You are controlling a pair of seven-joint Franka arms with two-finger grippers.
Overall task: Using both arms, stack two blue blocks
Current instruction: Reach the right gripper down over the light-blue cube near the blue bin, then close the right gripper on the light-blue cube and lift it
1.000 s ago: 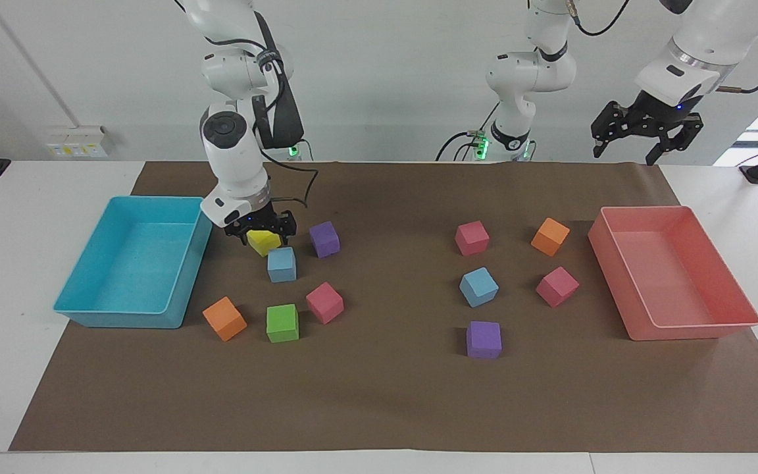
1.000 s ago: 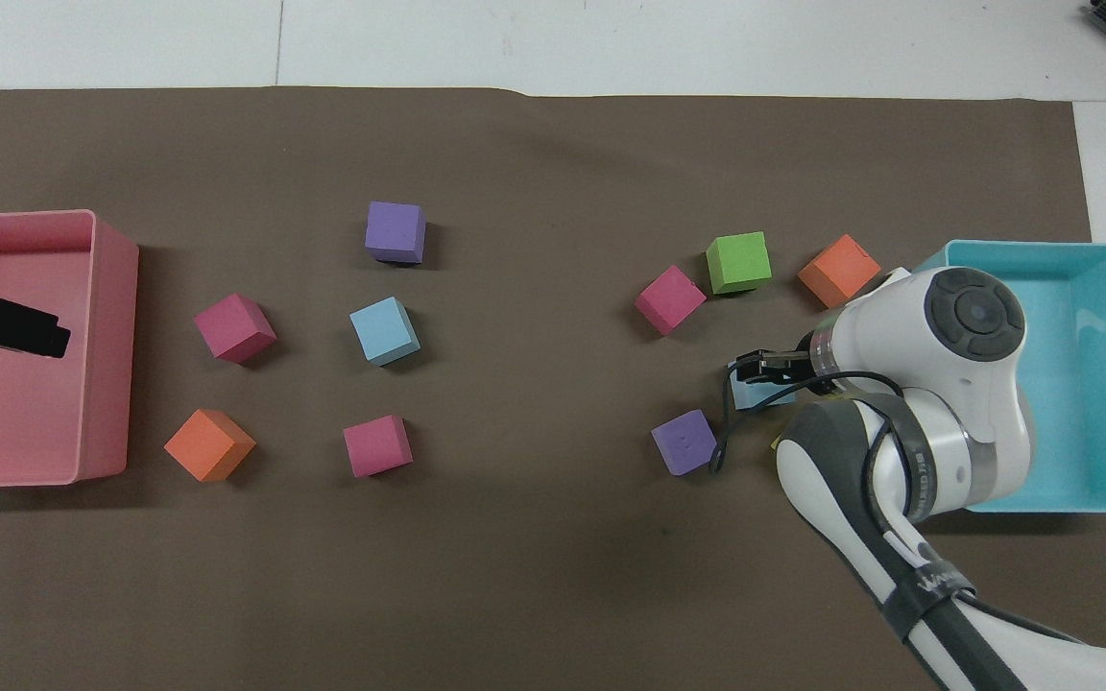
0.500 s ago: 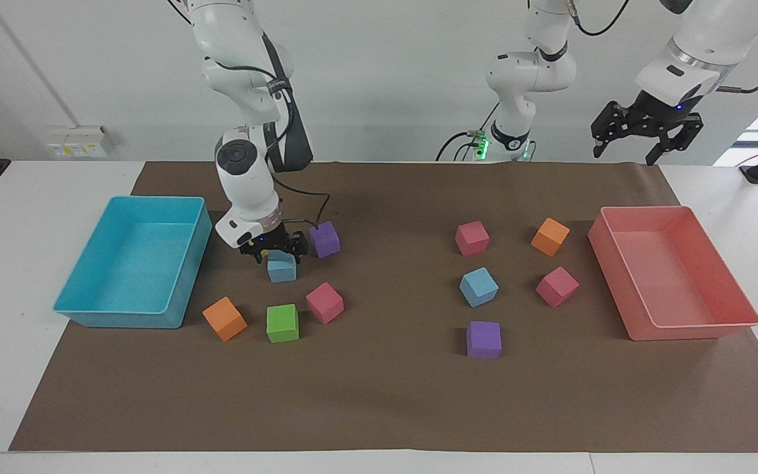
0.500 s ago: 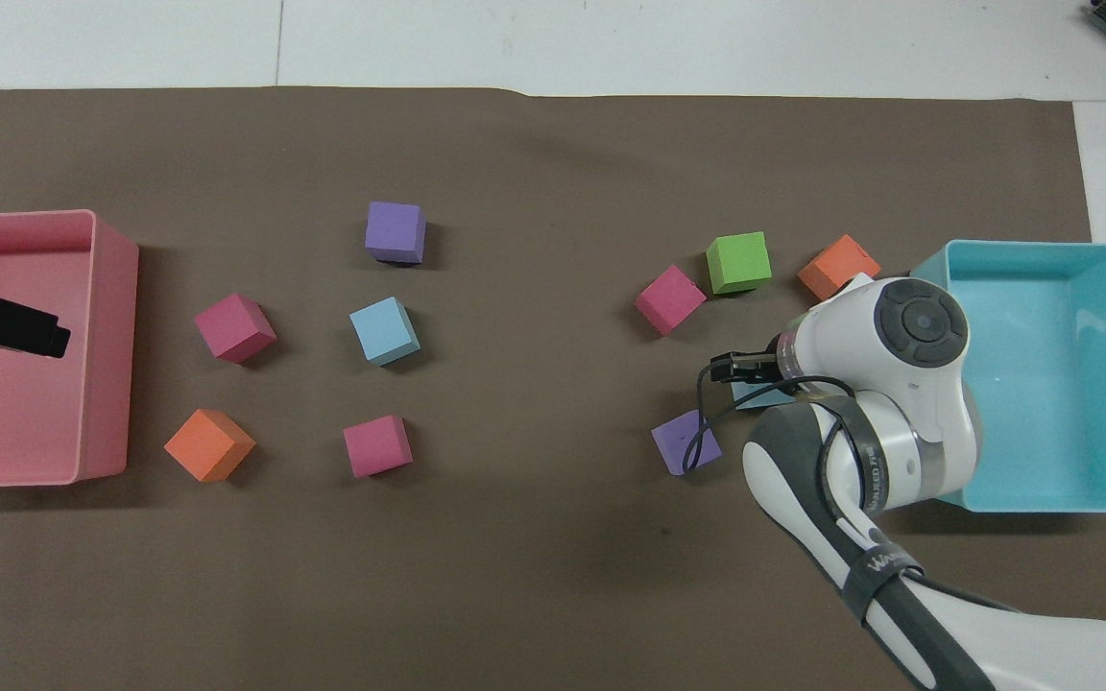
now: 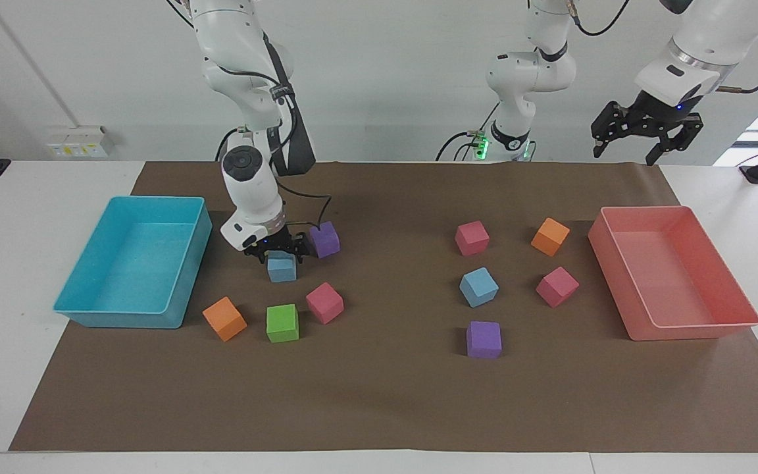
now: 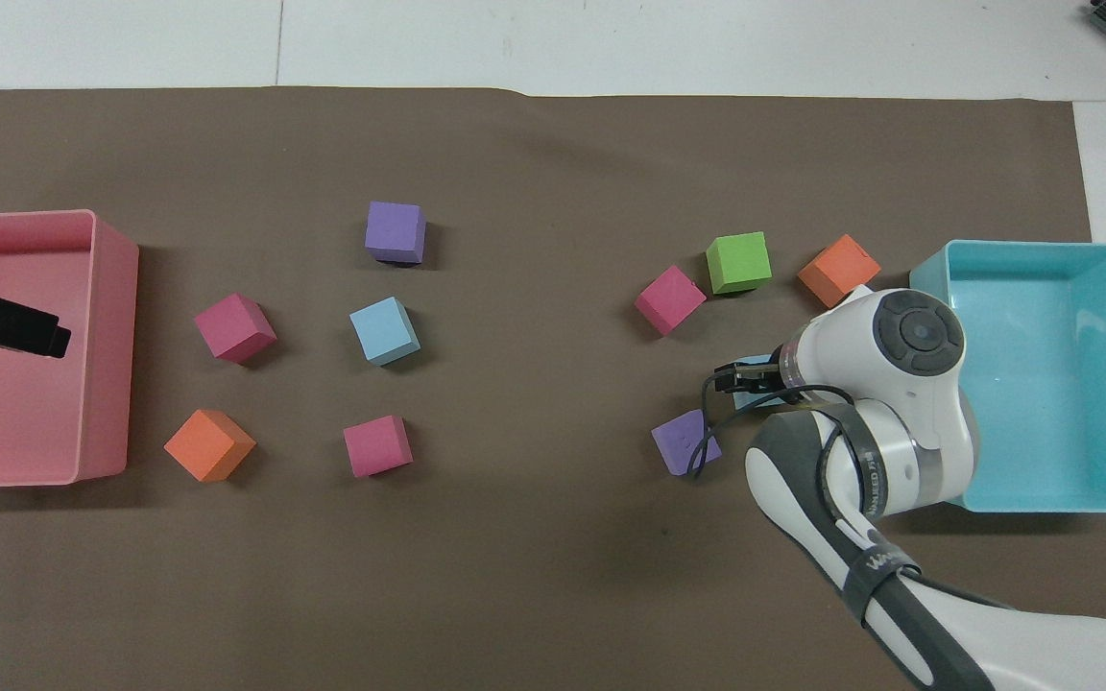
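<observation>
Facing view: the right hand point(image 5: 278, 252) sits low over a blue block point(image 5: 281, 269) at the right arm's end of the surface, its fingers spread apart to either side of the block's top and not clamped on it. A second ago this hand stood closer to the turquoise tray point(image 5: 99, 309), over a yellow cube that now cannot be seen; half a second ago it had already reached the blue block, and since then it has only settled a little lower. A purple cube point(image 5: 324, 239) lies at about 2 o'clock from this block, just beside the hand. At 5 o'clock from the block is a pink cube point(image 5: 324, 302), at 6 o'clock a green cube point(image 5: 282, 322), at 8 o'clock an orange cube point(image 5: 224, 318).

The second blue block point(image 5: 479, 286) rests untouched toward the left arm's end, with a pink cube at 12 o'clock, another pink cube at 3 o'clock and a purple cube at 6 o'clock of it. It has not moved.

The left hand point(image 5: 645, 135) waits high in the air with its fingers apart, over the edge of the surface by the pink tray point(image 5: 734, 316), unchanged from the earlier frames.

In the overhead view the right arm's wrist covers most of the first block.
</observation>
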